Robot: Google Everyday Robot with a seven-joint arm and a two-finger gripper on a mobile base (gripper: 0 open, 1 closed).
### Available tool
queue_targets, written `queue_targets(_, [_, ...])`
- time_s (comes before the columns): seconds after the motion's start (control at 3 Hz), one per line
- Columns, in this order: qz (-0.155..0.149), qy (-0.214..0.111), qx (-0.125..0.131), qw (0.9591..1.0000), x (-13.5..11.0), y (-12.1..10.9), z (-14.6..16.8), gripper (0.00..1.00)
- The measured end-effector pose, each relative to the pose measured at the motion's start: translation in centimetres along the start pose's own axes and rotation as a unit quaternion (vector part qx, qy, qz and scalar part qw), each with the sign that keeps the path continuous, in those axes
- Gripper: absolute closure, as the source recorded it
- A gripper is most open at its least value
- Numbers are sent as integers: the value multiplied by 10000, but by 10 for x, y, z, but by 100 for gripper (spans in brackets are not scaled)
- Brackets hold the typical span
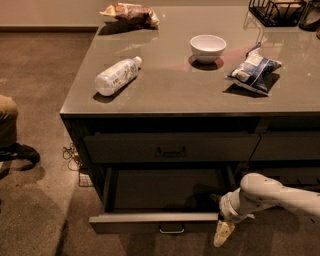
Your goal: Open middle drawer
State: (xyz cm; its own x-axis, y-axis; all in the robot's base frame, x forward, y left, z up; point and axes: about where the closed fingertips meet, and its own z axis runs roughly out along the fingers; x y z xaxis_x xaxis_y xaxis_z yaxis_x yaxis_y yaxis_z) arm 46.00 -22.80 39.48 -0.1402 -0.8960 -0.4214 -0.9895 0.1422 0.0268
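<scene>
The middle drawer [150, 222] is pulled out from the dark counter, its long shallow box [165, 189] open and empty, with a small loop handle [171, 230] at the centre of its front. My gripper [223, 233] is at the right end of the drawer front, hanging just below its edge; the white arm [270, 195] reaches in from the right. The closed drawer above it [171, 148] has a dark handle. The floor below the open drawer is visible.
On the countertop [165, 95] lie a plastic bottle [116, 76], a white bowl [208, 47], a blue snack bag [252, 70], another snack bag [131, 14] and a wire basket [275, 10]. A person's leg and shoe [15, 150] are at the left; cables [70, 152] are by the counter's corner.
</scene>
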Motion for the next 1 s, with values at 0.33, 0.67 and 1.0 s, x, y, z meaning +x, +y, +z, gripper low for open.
queue_targets(0.33, [-80,-74,-40,9999,0,1,-1,0])
queue_targets(0.67, [-310,-243,68,9992,-1,-6,-24,0])
queue_targets(1.0, [-512,-347,412,9972,5,-16,-63,0])
